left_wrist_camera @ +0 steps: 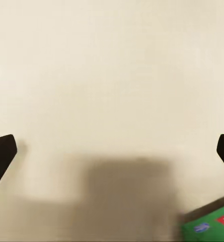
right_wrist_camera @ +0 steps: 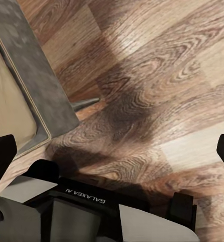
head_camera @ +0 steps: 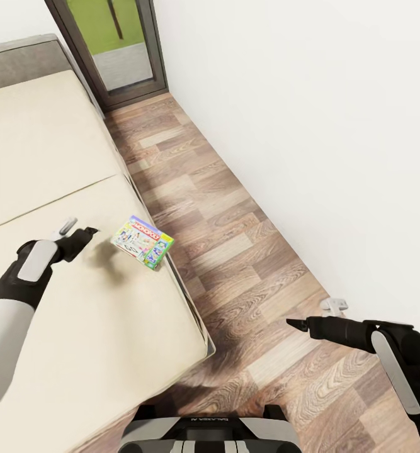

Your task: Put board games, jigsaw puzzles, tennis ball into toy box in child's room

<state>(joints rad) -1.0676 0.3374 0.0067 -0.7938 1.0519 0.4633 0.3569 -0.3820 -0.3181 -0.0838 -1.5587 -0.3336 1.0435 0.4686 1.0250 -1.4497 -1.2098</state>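
Note:
One board game [head_camera: 142, 242], a flat box with a colourful green-edged lid, lies on the beige mattress of the bed [head_camera: 58, 157] close to its right edge. My left gripper [head_camera: 80, 229] hovers open over the mattress just left of the box, a short gap apart. In the left wrist view the open left gripper [left_wrist_camera: 114, 151] looks down on bare mattress, with a corner of the board game [left_wrist_camera: 210, 224] at the frame's edge. Over the wood floor, my right gripper [head_camera: 310, 316] is open and holds nothing. The table, toy box, puzzles and tennis ball are out of view.
A wood-plank floor [head_camera: 235, 251] runs between the bed and a white wall [head_camera: 335, 126]. A dark-framed glass door [head_camera: 109, 44] stands at the far end. The bed's grey frame corner [right_wrist_camera: 26, 75] and my base [right_wrist_camera: 91, 212] lie under the right gripper [right_wrist_camera: 112, 151].

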